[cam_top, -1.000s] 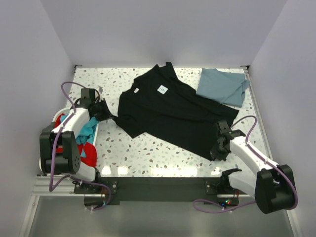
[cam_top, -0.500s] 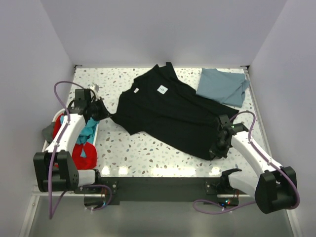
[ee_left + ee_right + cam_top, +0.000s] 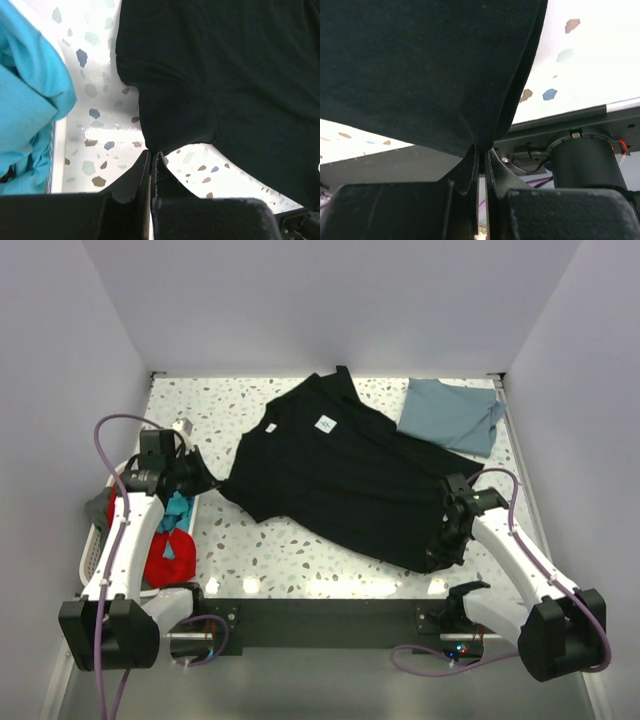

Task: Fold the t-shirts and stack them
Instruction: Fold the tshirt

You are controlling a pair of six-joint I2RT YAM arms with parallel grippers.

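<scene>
The black t-shirt (image 3: 340, 475) lies spread across the middle of the speckled surface (image 3: 262, 546). It runs slantwise from the far centre towards the near right, and its small white neck label (image 3: 325, 423) faces up at the far end.

The left gripper (image 3: 207, 480) sits at the shirt's left edge, where the cloth is drawn out into a point. In the left wrist view its jaws are pinched together on the tip of that black fold, with no gap showing between them.

The right gripper (image 3: 441, 552) is at the shirt's near-right corner. In the right wrist view its jaws are likewise clamped narrow on the hem, and the black cloth fans out from the pinch.

The slate-blue t-shirt (image 3: 452, 416) lies roughly folded in the far-right corner of the surface, just beside the black shirt's right side and apart from both grippers.

A white laundry basket (image 3: 194, 525) stands at the near left, beside the left arm. It holds a red cloth (image 3: 165, 555) and a turquoise cloth (image 3: 178, 510).
</scene>
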